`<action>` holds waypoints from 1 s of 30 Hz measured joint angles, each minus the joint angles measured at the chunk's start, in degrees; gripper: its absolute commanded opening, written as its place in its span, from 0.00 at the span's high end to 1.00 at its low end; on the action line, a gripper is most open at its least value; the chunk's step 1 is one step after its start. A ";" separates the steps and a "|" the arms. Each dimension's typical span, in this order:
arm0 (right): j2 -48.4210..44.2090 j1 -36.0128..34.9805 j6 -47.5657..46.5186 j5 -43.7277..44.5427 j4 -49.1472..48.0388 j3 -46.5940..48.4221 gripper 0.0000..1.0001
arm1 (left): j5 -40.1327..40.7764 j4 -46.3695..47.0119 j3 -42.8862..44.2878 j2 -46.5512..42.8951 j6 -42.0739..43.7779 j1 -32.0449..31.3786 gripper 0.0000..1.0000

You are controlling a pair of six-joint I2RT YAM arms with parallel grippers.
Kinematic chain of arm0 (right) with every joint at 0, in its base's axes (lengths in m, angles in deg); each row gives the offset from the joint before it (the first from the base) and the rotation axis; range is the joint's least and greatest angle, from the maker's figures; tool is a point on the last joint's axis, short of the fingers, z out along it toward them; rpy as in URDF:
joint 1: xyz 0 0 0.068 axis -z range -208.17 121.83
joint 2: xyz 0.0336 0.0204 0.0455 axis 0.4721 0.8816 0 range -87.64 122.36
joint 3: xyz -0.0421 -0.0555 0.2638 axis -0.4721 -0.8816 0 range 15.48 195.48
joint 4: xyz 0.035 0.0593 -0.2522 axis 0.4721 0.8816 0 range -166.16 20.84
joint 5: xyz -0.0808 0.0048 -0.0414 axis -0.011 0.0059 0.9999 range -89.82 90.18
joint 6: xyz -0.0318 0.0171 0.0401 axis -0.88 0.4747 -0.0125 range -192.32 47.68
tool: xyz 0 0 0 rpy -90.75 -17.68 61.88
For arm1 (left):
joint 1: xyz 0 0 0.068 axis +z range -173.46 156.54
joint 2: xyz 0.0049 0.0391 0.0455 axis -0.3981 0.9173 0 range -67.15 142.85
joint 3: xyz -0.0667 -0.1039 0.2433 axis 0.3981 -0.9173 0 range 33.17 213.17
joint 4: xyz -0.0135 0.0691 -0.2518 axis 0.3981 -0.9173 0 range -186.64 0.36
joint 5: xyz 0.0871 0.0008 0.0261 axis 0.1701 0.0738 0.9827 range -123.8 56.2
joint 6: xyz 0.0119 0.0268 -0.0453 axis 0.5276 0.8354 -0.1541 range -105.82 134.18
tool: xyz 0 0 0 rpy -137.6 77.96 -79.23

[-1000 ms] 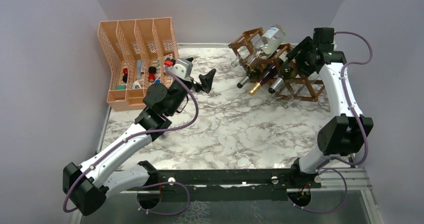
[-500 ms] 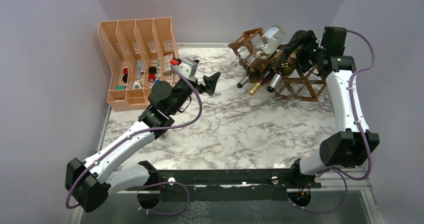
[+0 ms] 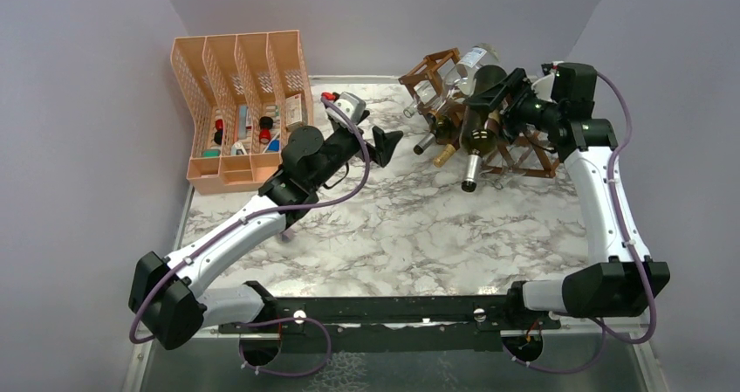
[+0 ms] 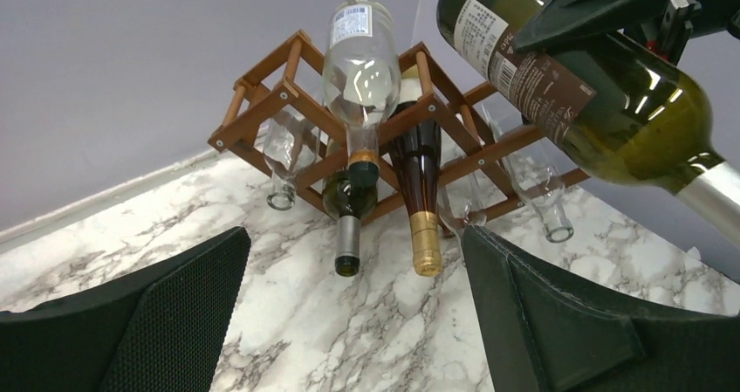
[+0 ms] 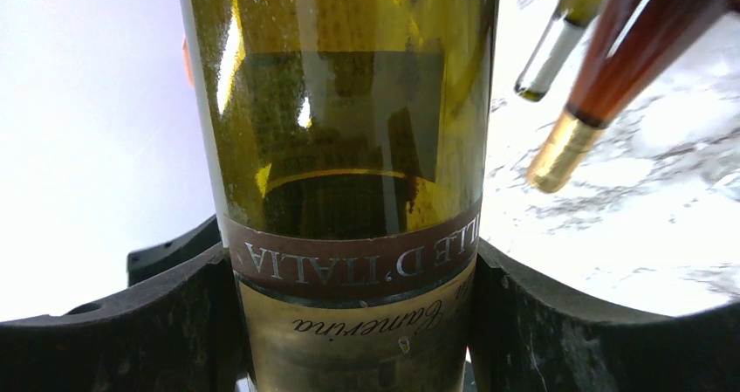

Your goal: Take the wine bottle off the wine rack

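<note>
- The green bottle (image 3: pixel 476 121) is in the right gripper (image 3: pixel 513 104), lifted in front of the rack (image 3: pixel 527 154) at the back right of the tabletop (image 3: pixel 419 226).
- Its long axis slopes. The base sits high and toward the back wall, and the neck points down and toward the near edge, its tip hanging above the marble without touching it.
- From the left wrist view the green bottle (image 4: pixel 593 95) rides above and to one side of the rack (image 4: pixel 279 95) and looks free of the cells. In the top view it overlaps the bars, so I cannot tell for sure that no contact remains.
- The right gripper (image 5: pixel 353 322) is clamped about four-fifths wide around the lower body of the green bottle (image 5: pixel 349 147), one pad on each side of the label band. The glass fills the gap between the pads.
- The left gripper (image 3: pixel 384 143) hovers mid-tabletop, well apart from the green bottle and left of it, facing the rack. Its jaws are spread fully wide and hold nothing (image 4: pixel 358 313).
- A clear bottle (image 4: pixel 359 51) and an amber bottle (image 4: pixel 419 174) lie in the rack, necks down, just beside the path of the lifted neck.
- The right arm alone carries the load. The coming move likely turns on drawing the neck forward, away from those neighbours.
- The grip sits low on the body, so the heavy end could swing if the pads slip.
</note>
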 measured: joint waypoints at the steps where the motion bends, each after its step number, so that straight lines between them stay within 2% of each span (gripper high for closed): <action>1: -0.31 -0.55 0.44 -0.68 -0.63 -0.44 0.51 | -0.11 -0.37 0.00 0.11 -0.09 -0.04 0.01; 5: -0.72 -4.17 2.69 -2.73 -2.12 -2.49 0.51 | -3.43 -0.63 -0.76 -0.20 0.61 -0.24 0.05; 8: -0.20 -7.06 3.93 -4.22 -2.14 -2.84 0.51 | -7.37 0.81 -5.46 -2.69 4.20 -1.79 0.09; 10: 0.17 -8.87 4.42 -5.14 -2.27 -2.84 0.51 | -9.07 1.88 -9.90 -5.53 9.33 -4.55 0.09; 14: 0.92 -12.07 4.85 -5.68 -2.25 -2.84 0.51 | -11.02 2.62 -18.08 -12.57 23.96 -14.25 0.09; 19: 2.80 -17.00 5.95 -5.99 -3.15 -3.50 0.51 | -7.98 4.22 -19.82 -14.84 39.80 -23.15 0.10; 22: 3.32 -20.31 7.08 -6.14 -4.63 -5.77 0.51 | -4.02 4.83 -19.04 -13.14 47.98 -27.71 0.15; 26: 3.85 -23.37 8.72 -6.62 -5.33 -8.70 0.51 | -0.52 5.84 -17.57 -9.46 56.37 -31.65 0.19; 30: 3.91 -24.00 10.03 -6.71 -6.43 -10.51 0.51 | 1.22 7.69 -17.53 -7.52 61.24 -32.57 0.26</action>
